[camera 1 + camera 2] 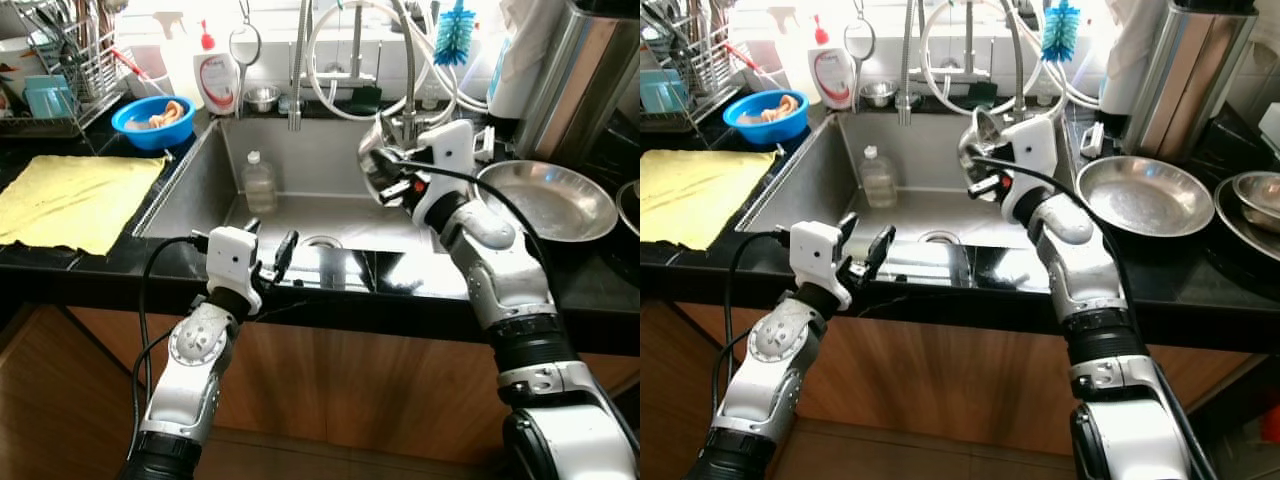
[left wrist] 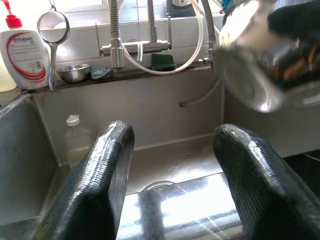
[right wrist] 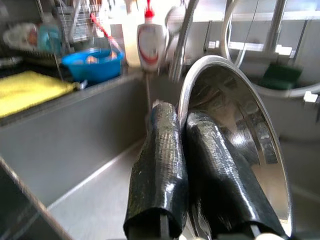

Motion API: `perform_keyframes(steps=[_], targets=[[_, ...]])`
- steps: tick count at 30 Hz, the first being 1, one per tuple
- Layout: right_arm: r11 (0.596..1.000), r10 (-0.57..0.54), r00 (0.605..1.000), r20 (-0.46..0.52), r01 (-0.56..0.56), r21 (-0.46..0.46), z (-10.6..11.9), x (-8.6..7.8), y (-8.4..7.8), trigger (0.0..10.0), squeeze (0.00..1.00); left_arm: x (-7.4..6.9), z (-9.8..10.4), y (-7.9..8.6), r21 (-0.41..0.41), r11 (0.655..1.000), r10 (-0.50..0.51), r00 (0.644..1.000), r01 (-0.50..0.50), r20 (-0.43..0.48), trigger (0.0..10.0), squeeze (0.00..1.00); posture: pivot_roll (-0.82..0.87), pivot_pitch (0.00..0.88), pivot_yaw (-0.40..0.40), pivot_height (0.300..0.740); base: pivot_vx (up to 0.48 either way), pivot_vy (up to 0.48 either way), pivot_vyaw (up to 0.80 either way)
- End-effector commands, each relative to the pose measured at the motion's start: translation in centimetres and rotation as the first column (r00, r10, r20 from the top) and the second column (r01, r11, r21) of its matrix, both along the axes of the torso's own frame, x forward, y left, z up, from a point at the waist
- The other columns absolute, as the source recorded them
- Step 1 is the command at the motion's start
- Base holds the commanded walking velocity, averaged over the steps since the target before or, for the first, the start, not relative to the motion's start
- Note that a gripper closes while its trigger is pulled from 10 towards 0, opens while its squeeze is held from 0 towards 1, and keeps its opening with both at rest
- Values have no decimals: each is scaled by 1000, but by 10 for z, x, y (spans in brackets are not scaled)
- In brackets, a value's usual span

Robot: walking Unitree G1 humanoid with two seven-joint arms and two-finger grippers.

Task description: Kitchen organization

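your right claw (image 3: 182,165) grips a steel bowl (image 1: 380,160) above the sink (image 1: 300,190).
your left claw (image 1: 270,255) hangs wide open over the sink's front edge.

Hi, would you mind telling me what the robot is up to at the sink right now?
The robot stands at the stainless steel sink. Its right gripper pinches the rim of a shiny steel bowl, held tilted above the sink's right side. The left gripper hovers open at the sink's front edge, holding nothing. A clear plastic bottle stands in the basin, and a wide steel pan sits on the black counter to the right.
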State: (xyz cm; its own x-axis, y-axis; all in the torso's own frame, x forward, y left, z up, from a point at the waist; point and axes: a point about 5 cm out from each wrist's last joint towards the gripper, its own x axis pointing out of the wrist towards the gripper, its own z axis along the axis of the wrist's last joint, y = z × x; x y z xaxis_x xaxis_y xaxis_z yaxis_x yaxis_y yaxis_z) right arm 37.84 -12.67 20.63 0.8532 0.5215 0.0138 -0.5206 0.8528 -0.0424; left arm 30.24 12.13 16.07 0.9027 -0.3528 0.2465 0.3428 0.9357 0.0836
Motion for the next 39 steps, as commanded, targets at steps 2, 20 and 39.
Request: perform_keyframes(steps=[2, 20, 39], targets=[[1000, 8, 1000, 4, -8, 11, 0, 2, 1, 10000, 0, 0, 4, 3, 18, 1000, 11, 1000, -12, 25, 10000, 0, -3, 0, 16, 740, 0, 0, 0], [979, -206, 976, -77, 206, -12, -21, 16, -29, 10000, 0, -1, 4, 3, 20, 1000, 13, 1000, -13, 18, 10000, 0, -3, 0, 19, 740, 0, 0, 0], [963, -267, 960, -86, 263, -53, -33, 17, -35, 10000, 875, -1, 3, 2, 20, 1000, 8, 1000, -8, 14, 10000, 0, -1, 0, 19, 740, 0, 0, 0]])
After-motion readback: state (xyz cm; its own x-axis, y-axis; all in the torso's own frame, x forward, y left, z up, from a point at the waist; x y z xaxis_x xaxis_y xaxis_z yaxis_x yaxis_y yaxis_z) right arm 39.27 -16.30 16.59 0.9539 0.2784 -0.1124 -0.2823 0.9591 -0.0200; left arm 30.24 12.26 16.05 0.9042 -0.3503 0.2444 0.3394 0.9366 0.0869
